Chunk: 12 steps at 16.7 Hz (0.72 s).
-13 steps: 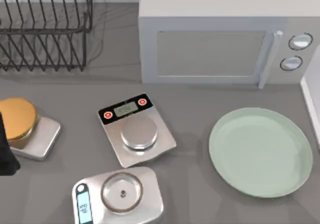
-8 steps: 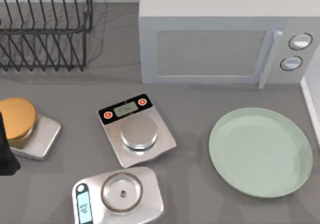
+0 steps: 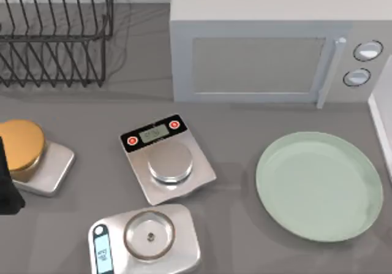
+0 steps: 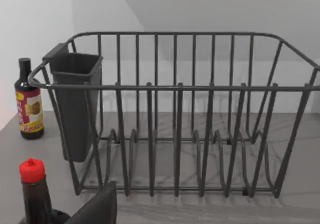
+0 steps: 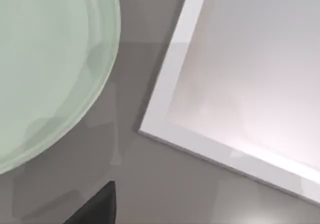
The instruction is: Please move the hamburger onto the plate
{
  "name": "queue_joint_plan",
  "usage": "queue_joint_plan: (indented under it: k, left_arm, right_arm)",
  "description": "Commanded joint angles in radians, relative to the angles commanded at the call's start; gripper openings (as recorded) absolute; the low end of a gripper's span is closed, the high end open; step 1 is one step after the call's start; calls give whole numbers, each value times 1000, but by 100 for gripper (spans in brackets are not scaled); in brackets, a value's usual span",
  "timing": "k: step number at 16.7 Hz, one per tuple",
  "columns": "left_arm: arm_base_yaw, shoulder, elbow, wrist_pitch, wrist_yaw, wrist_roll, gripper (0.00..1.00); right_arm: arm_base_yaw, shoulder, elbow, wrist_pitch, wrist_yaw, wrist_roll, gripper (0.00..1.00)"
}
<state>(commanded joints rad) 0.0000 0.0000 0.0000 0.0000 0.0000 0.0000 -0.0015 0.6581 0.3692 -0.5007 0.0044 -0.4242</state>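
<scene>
Plate (image 3: 318, 185) lies bare near the tabletop's right edge, ready for food; where the hamburger is, I cannot tell. Left arm (image 3: 6, 182) idles at the left edge. Right gripper (image 5: 97, 208) hangs beside the plate's rim. Whether either claw is apart or together, I cannot tell.

A matte black, blocky piece of the left arm (image 3: 7, 185) (plain, with no markings, screws or cables visible on it) shows just beside the golden-yellow dome (image 3: 21, 144), and each wrist view catches one dark, smooth, wedge-shaped finger (image 4: 97, 209) with a flat slanted face.
</scene>
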Motion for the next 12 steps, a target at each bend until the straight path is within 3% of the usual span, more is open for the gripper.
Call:
queue_joint_plan:
  k: [7, 12]
  left_arm:
    - [0, 0, 0, 0, 0, 0, 100]
    - [0, 0, 0, 0, 0, 0, 100]
  right_arm:
    - [2, 506, 274, -382, 1, -323, 100]
    - [2, 658, 368, -494, 2, -423, 100]
